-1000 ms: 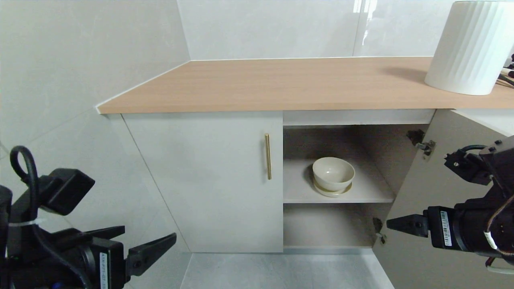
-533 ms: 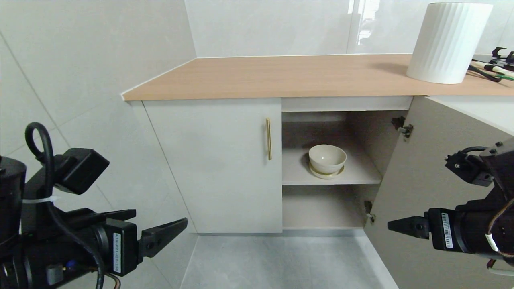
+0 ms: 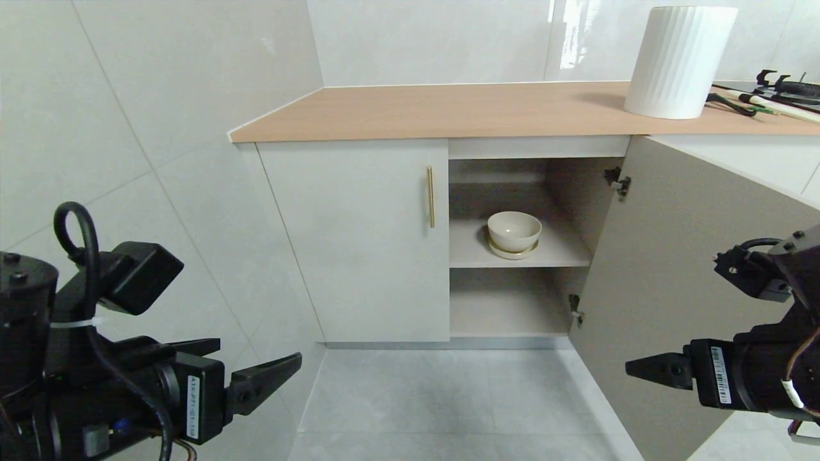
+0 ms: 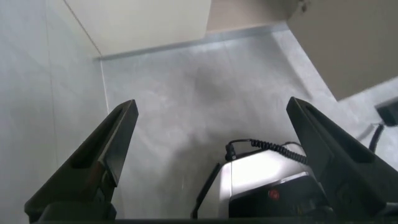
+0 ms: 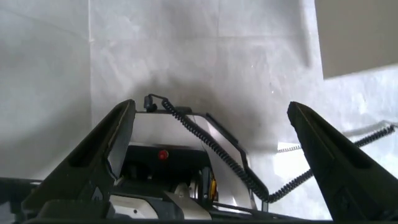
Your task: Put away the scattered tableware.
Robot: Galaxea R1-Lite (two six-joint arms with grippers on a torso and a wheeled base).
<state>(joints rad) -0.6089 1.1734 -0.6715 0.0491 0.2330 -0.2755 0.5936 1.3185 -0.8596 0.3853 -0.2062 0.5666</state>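
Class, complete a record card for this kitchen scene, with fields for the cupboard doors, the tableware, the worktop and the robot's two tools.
Doors: left door shut, with a gold handle; right door swung open
Tableware: bowl on a small plate, on the upper shelf
Counter: worktop with a white ribbed container toward its right
Tools: left tool open, holding nothing, above the floor; right tool open, holding nothing, near the right door
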